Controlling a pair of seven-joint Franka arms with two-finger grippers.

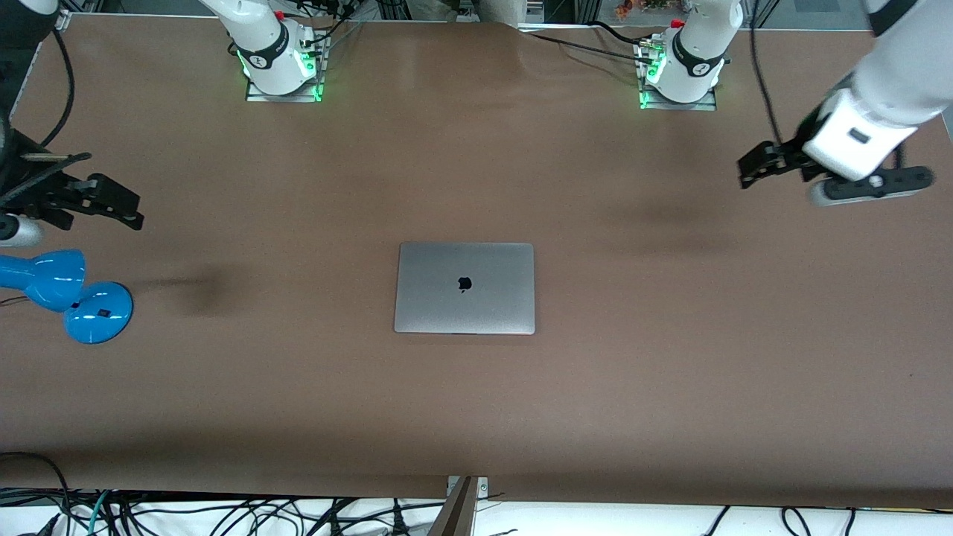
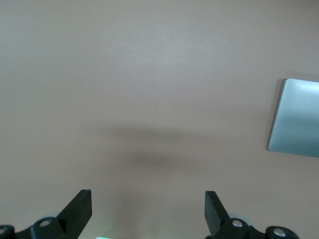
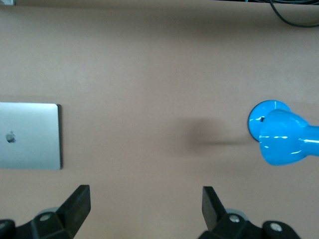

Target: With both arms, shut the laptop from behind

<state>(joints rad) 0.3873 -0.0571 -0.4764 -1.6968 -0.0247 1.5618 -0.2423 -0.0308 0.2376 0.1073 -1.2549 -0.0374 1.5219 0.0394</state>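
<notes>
Both end effectors are seen spread and empty: left end effector and right end effector over opposite tabletop ends; slim silver-grey metal laptop lies closed mid-tabletop

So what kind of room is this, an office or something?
More likely a robotics lab: two white arms bolted to a brown table, loose cables along its edge, and only a closed laptop and a blue lamp on it.
</notes>
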